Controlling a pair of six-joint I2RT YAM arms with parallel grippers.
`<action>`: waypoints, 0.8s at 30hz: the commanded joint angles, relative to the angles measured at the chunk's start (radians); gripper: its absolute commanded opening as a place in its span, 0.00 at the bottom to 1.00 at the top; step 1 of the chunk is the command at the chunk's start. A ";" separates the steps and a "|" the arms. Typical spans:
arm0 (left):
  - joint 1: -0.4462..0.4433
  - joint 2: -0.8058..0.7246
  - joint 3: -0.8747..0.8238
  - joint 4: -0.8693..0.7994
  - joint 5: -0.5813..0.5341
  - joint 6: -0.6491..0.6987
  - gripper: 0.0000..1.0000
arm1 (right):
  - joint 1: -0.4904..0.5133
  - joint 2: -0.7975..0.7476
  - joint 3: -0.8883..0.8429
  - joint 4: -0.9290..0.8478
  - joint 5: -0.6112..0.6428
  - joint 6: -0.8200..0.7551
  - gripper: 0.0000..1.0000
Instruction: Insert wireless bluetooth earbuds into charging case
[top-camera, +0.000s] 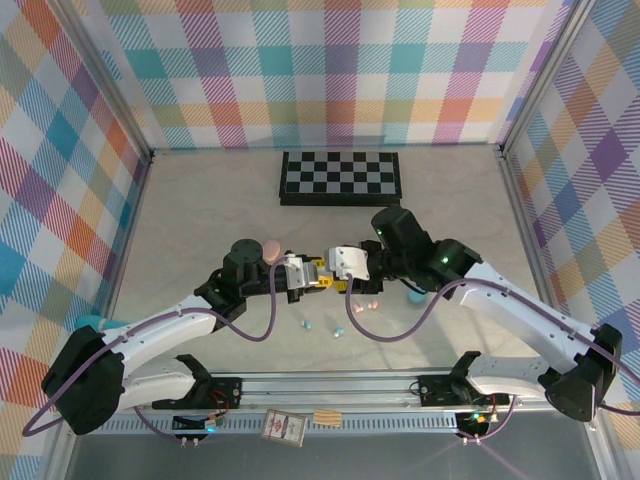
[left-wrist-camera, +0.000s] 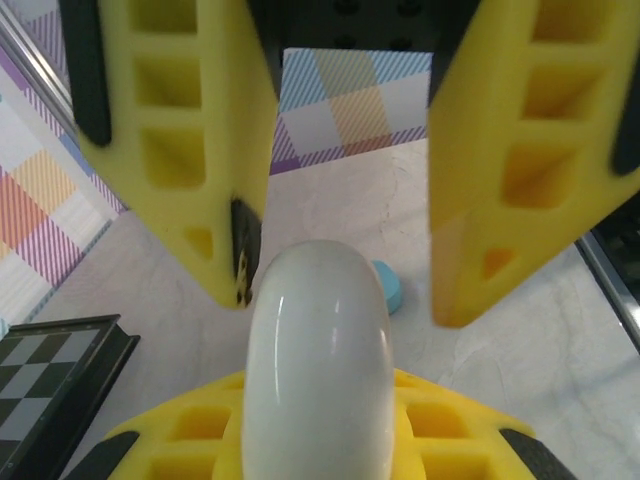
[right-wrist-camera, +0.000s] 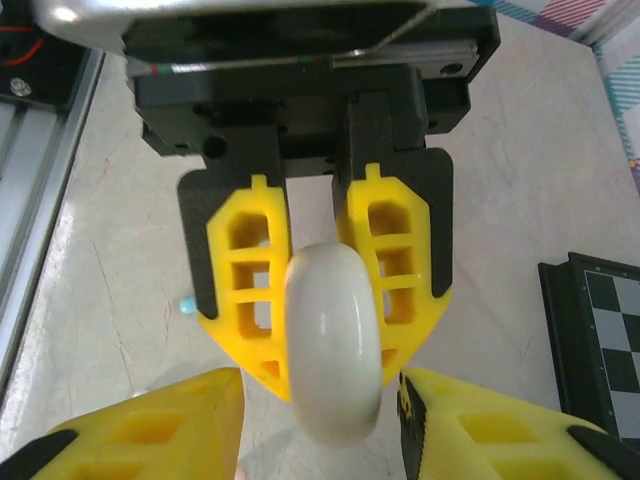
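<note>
Left jaws: the left gripper (right-wrist-camera: 338, 350) has its yellow fingers (right-wrist-camera: 250, 290) pressed onto both sides of the white case (top-camera: 346, 262), holding it up off the table (top-camera: 200, 220).
Right jaws: the right gripper (left-wrist-camera: 342, 300) stands partly spread, with one finger on each side of the case's free end. The right wrist view shows a sliver of table between one finger and the case, so it is not clamped. Whether the other finger touches I cannot tell.
Checkerboard: one checkerboard (top-camera: 340, 177) lies flat at the far middle of the table, well apart from both grippers.
Cases: three counted. The white case hangs mid-table between the two grippers. The pink case (top-camera: 271, 248) is just beside the left arm's wrist. The teal case (top-camera: 415, 296) lies on the table, half hidden by the right arm.
White case, axis: its long axis runs from one gripper to the other, left to right across the table, with a rounded end toward each wrist camera.
Earbuds: four counted, all on the table on the near side of the held case. Two pink earbuds (top-camera: 358, 306) lie close together. Two teal earbuds (top-camera: 310, 326) lie a little nearer the arm bases, slightly apart.
Earbuds, heading: too small to tell.
</note>
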 joint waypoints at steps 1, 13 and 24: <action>0.004 -0.023 0.039 -0.022 0.050 0.025 0.02 | 0.007 0.012 0.032 0.002 0.000 -0.048 0.42; 0.004 -0.006 0.049 -0.025 0.073 0.021 0.15 | 0.005 0.004 0.004 0.017 0.028 -0.034 0.32; 0.004 -0.040 -0.054 0.080 0.001 -0.079 0.56 | -0.148 -0.106 -0.188 0.206 -0.127 0.208 0.20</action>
